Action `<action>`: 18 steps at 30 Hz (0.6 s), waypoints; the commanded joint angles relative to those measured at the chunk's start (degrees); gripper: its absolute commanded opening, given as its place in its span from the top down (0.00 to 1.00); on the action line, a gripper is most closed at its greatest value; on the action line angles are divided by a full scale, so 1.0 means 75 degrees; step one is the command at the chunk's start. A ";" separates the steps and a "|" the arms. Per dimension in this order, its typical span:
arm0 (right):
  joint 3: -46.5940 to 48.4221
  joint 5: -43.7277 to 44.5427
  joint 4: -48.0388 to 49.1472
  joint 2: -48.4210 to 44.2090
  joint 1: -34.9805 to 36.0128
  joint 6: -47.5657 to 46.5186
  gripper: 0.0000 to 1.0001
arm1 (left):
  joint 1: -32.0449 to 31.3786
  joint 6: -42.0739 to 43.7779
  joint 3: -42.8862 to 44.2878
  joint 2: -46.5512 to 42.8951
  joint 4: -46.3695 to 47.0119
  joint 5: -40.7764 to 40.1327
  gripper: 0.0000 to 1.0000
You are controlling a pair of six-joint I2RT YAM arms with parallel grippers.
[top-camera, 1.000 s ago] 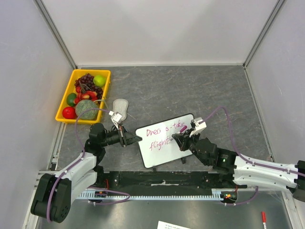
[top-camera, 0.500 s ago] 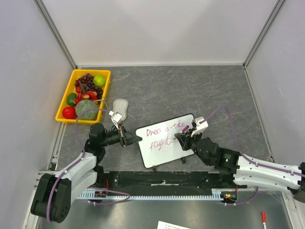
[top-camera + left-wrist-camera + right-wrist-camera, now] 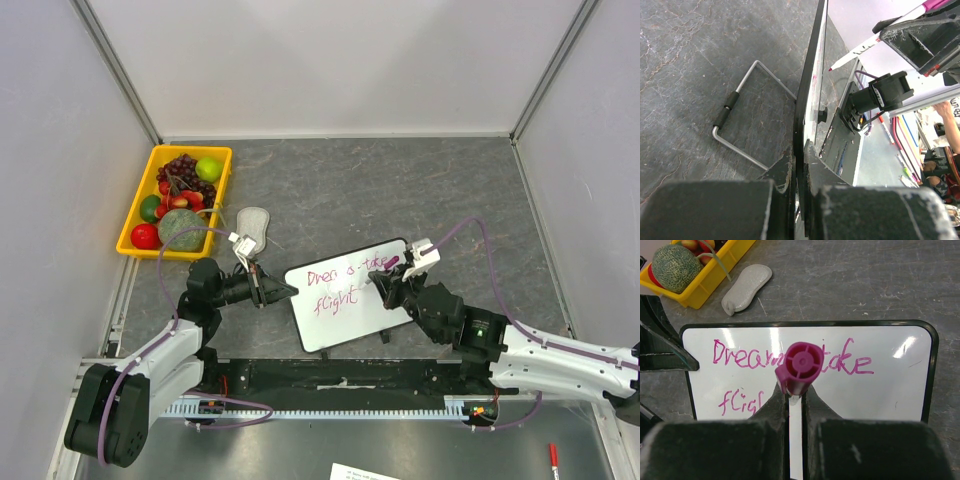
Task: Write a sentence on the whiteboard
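Top view: the whiteboard (image 3: pixel 340 325) sits low on the grey table (image 3: pixel 400 180), around 6 o'clock, close to the near edge. The sentence (image 3: pixel 345 285) is in pink over two lines, something like "Dreams take" on top and "flight" under it. The left gripper (image 3: pixel 288 291) is at the whiteboard's 9 o'clock edge, jaws pinched on the frame. The right gripper (image 3: pixel 388 288) is over at the 3 o'clock side, jaws clamped on a pink-capped marker (image 3: pixel 392 263). A yellow bin (image 3: pixel 128 228) of fruit is out at 10 o'clock, with a grey eraser pad (image 3: pixel 253 225) between it and the whiteboard.

Left wrist view: the whiteboard shows edge-on, its black frame running up from the jaws, which are squeezed onto it. A wire stand (image 3: pixel 725 110) sticks out from its back at 9 o'clock, onto the table. The marker's tip is right by the writing face at about 1 o'clock, but I can't tell if it touches.

Right wrist view: this one looks straight down the marker's cap, which hides the middle of the top line. So I read "Dream", then "take", and "fligh" below before the jaws cut it off. Pad and bin are up at 11 o'clock.
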 commanded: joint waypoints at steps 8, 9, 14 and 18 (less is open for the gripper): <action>0.0081 0.0407 -0.0130 -0.0164 -0.0229 -0.0134 1.00 | -0.0012 0.0591 0.0004 -0.0015 0.0141 -0.0090 0.98; 0.0058 0.0419 -0.0107 -0.0117 -0.0241 -0.0146 1.00 | -0.0012 0.0591 0.0004 -0.0015 0.0130 -0.0090 0.98; -0.0083 0.0373 -0.0060 -0.0023 -0.0288 -0.0135 1.00 | -0.0012 0.0591 0.0004 -0.0015 0.0129 -0.0090 0.98; -0.0246 0.0373 -0.0072 -0.0011 -0.0311 -0.0123 1.00 | -0.0012 0.0591 0.0004 -0.0014 0.0130 -0.0090 0.98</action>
